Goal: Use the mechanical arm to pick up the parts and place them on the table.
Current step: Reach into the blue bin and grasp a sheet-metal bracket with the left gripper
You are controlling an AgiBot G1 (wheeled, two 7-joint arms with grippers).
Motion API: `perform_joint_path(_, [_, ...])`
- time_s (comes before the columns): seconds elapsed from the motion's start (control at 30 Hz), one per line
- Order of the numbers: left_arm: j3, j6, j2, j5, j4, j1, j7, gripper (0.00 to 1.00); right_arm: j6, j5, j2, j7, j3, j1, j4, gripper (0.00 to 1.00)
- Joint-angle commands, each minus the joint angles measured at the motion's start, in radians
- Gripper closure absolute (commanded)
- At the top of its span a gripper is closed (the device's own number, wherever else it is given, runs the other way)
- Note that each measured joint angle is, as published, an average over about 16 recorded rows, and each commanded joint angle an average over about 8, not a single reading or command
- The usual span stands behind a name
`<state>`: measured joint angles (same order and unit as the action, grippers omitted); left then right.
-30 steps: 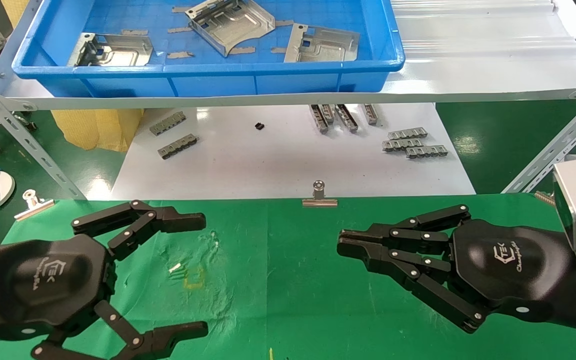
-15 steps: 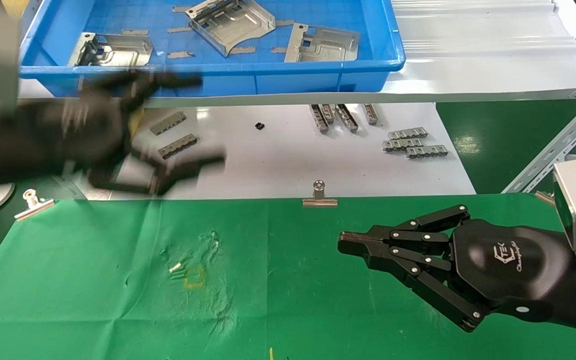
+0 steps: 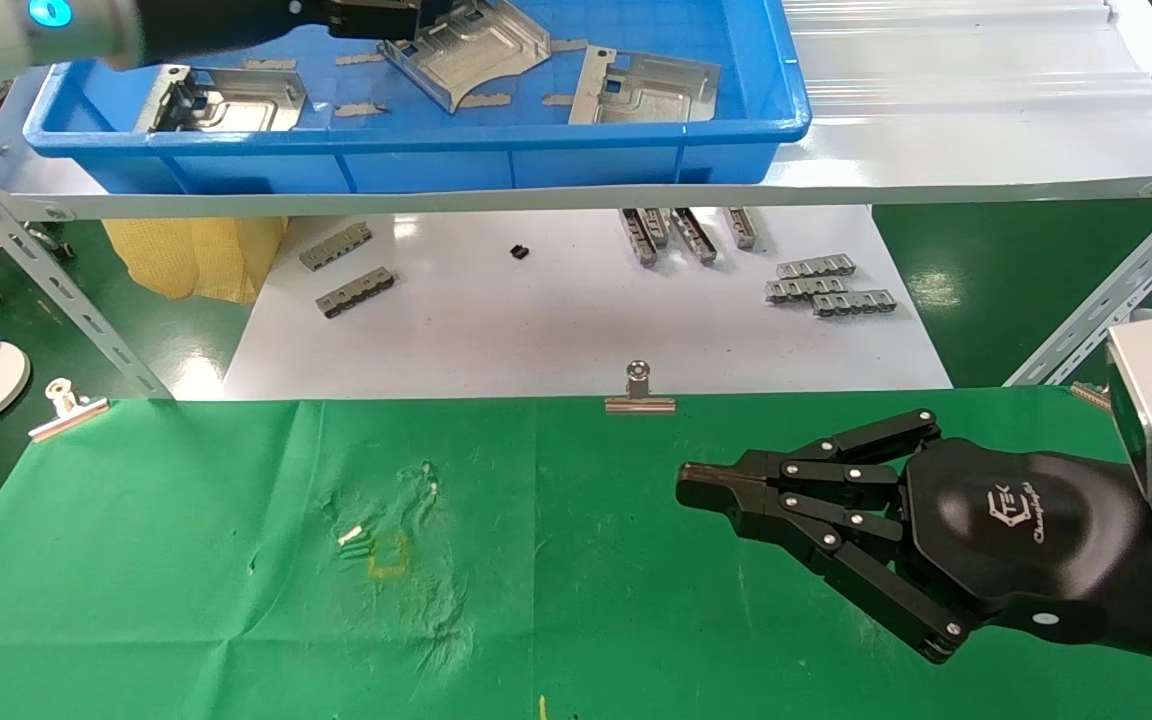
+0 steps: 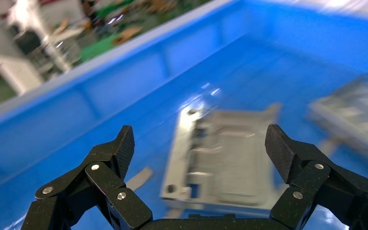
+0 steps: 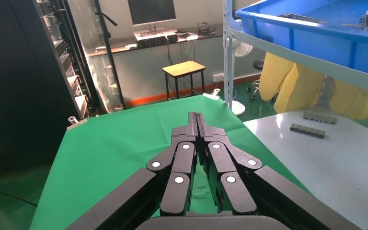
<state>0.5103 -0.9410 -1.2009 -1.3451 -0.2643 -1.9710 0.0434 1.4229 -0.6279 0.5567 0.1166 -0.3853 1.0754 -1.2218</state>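
Left tool (image 4: 199,143) spread wide above a flat-lying part (image 4: 220,160).

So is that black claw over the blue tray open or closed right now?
Open. The left end effector has its fingertips spread wide over a metal part in the blue tray, holding nothing.

A blue plastic tray (image 3: 416,150) sits on a raised metal shelf (image 3: 936,120). Below it, a white board (image 3: 556,320) carries small ridged grey bars (image 3: 826,285). A silver binder clip (image 3: 639,392) sits at the board's near edge.
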Motion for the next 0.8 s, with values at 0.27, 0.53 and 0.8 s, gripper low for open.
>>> perform_joint_path(0.27, [0.041, 0.161, -0.123, -0.073, 0.196, -0.073, -0.023, 0.97, 0.0, 0.0, 0.0, 0.0, 0.0, 0.0, 0.0, 1.0])
perform_joint_path(0.53, [0.045, 0.199, -0.144, -0.075, 0.222, -0.085, -0.014, 1.0, 0.0, 0.0, 0.0, 0.0, 0.0, 0.0, 0.0, 1.0])
perform_joint_path(0.8, [0.047, 0.21, -0.148, -0.073, 0.224, -0.081, 0.019, 1.0, 0.0, 0.0, 0.0, 0.0, 0.0, 0.0, 0.0, 0.88])
